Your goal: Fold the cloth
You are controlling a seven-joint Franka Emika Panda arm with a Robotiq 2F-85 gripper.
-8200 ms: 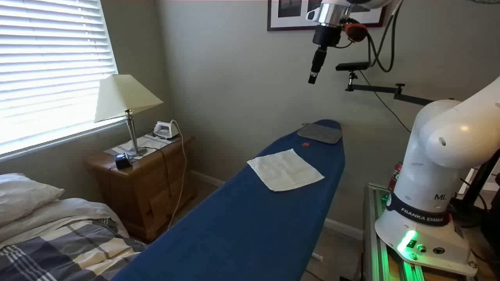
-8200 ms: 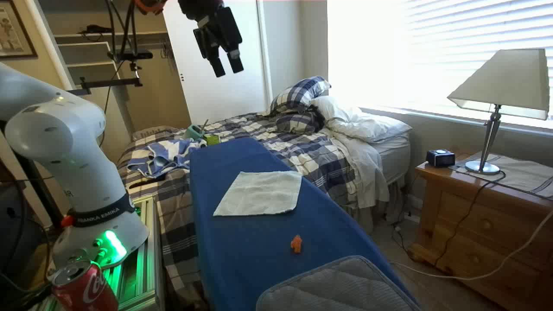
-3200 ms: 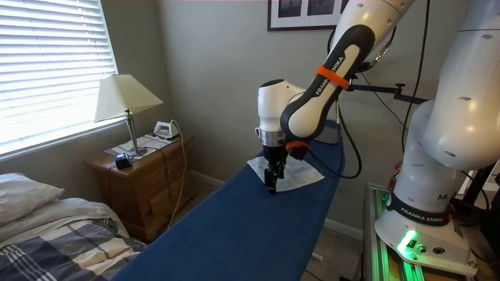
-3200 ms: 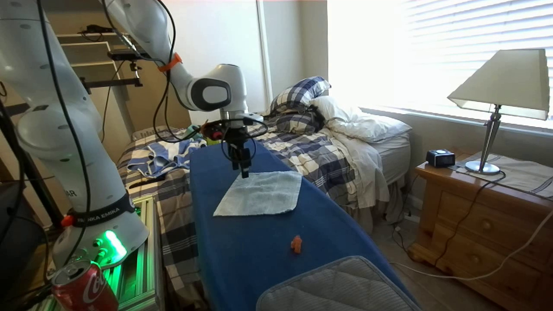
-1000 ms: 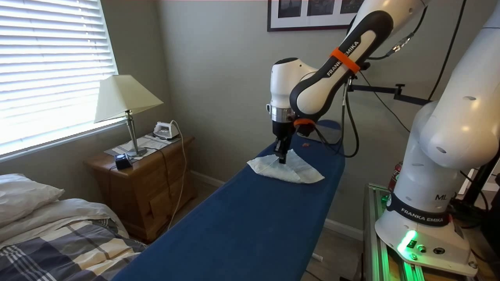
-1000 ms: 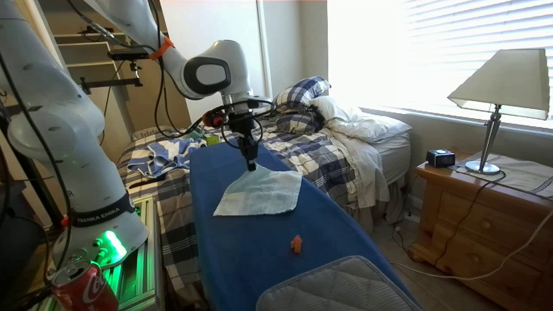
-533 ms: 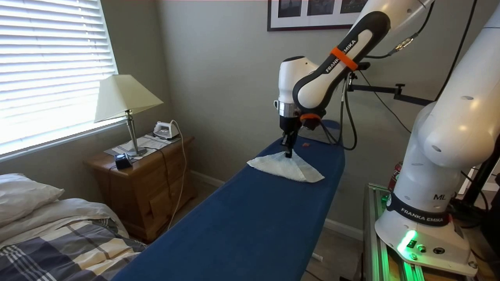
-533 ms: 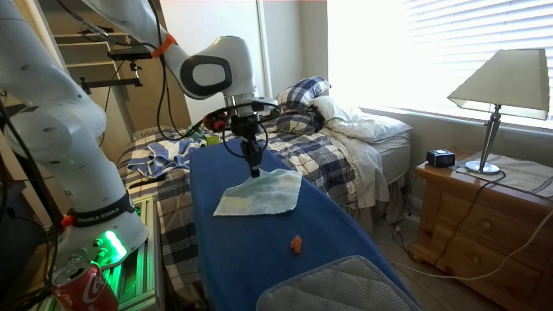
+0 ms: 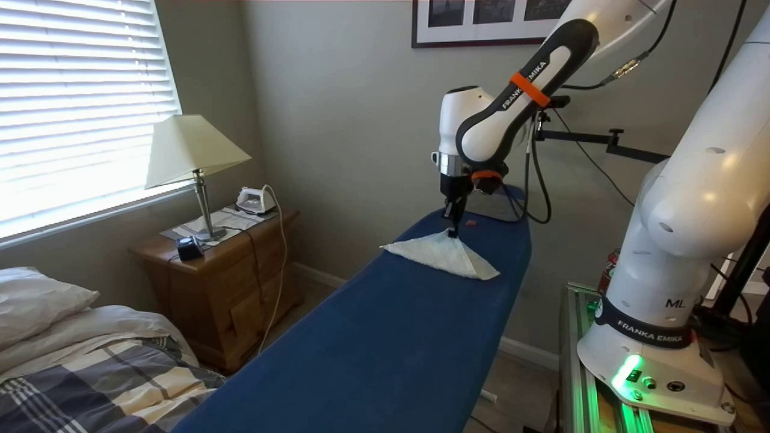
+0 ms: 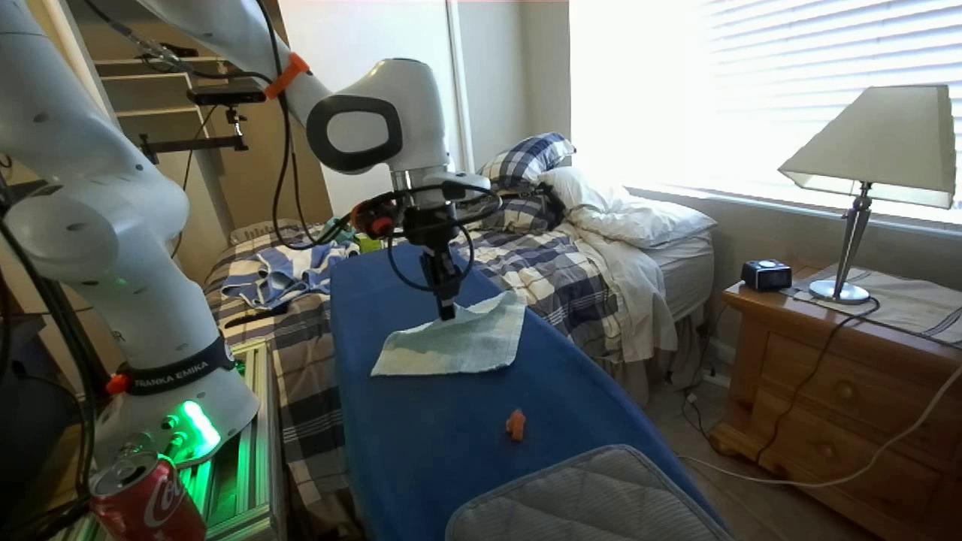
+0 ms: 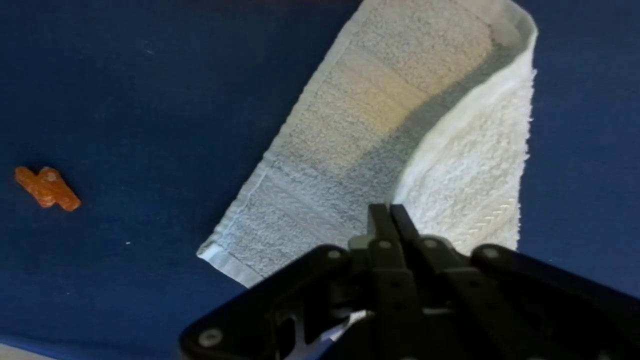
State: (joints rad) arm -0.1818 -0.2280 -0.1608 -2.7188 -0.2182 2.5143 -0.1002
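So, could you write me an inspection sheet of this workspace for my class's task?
Surface: blue ironing board, tapered, under the cloth.
Job's things: cloth white, partly lifted, one edge curled over, fold unfinished.
Clutter: small orange object and grey quilted pad on the ironing board; red can near the robot base.
Fingers: shut, pinching the cloth's edge.
Cables: black cables loop beside the arm; white cord hangs from the iron.
Surroundings: plaid-covered bed; nightstand with lamp; window blinds.
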